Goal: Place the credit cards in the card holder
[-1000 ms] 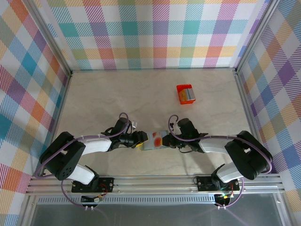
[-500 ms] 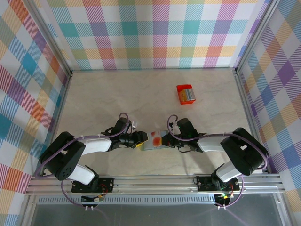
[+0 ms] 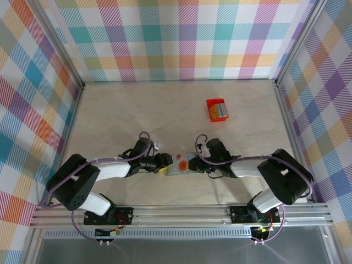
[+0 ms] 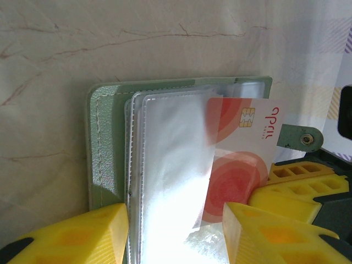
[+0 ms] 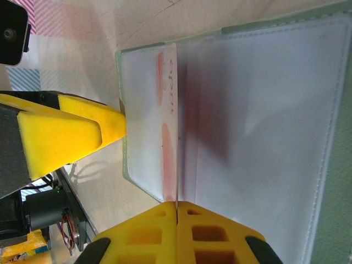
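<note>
The grey-green card holder (image 4: 107,143) lies open on the table, its clear sleeves (image 4: 170,181) facing up. A white credit card (image 4: 242,159) with red circles and a chip is partly under one sleeve. My right gripper (image 5: 176,206) is shut on that credit card (image 5: 170,110), seen edge-on above the card holder (image 5: 330,181). My left gripper (image 4: 173,236) is open, with its yellow fingers (image 4: 77,236) apart at the holder's near edge on either side of the sleeves. From above, the left gripper (image 3: 164,163) and right gripper (image 3: 193,163) meet over the card holder (image 3: 175,169).
A small red box (image 3: 216,109) with something pale grey inside sits at the back right of the table. Checked walls (image 3: 176,38) and aluminium rails close in the table on three sides. Bare marbled tabletop (image 3: 121,115) lies behind the arms.
The right arm's elbow has shifted slightly to the left since a second ago. The grippers, card and holder look unchanged.
</note>
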`<state>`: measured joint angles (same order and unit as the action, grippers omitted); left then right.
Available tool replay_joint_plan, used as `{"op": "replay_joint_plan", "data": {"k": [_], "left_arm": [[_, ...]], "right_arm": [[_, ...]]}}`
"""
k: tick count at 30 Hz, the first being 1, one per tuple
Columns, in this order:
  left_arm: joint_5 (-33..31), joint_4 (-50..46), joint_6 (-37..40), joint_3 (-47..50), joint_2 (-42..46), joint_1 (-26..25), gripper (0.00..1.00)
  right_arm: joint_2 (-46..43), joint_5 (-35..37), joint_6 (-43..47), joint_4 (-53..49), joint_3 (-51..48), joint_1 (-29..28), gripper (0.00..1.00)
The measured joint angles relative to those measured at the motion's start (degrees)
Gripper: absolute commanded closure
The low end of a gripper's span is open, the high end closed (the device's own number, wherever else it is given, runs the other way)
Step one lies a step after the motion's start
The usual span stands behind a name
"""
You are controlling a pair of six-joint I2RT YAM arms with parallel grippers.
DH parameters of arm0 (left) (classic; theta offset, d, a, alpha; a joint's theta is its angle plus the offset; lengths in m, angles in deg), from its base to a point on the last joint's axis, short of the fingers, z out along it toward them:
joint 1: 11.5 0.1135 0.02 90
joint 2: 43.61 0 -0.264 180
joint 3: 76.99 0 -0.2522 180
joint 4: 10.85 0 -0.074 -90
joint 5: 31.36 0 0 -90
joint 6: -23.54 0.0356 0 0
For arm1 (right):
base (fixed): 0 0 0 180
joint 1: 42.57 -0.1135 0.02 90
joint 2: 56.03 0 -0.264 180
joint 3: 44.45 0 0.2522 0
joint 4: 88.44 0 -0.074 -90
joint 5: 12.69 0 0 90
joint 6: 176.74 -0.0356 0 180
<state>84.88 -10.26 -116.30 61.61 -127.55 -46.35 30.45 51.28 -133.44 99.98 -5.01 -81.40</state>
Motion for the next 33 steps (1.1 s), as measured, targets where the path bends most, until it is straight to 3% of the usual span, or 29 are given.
{"op": "replay_joint_plan", "data": {"k": [33], "left_arm": [[-0.85,2.75,-1.11,0.5,-1.09,0.0,0.53]], "right_arm": [[2.95,-0.9,-2.58,0.94,0.44,-1.4,1.0]]}}
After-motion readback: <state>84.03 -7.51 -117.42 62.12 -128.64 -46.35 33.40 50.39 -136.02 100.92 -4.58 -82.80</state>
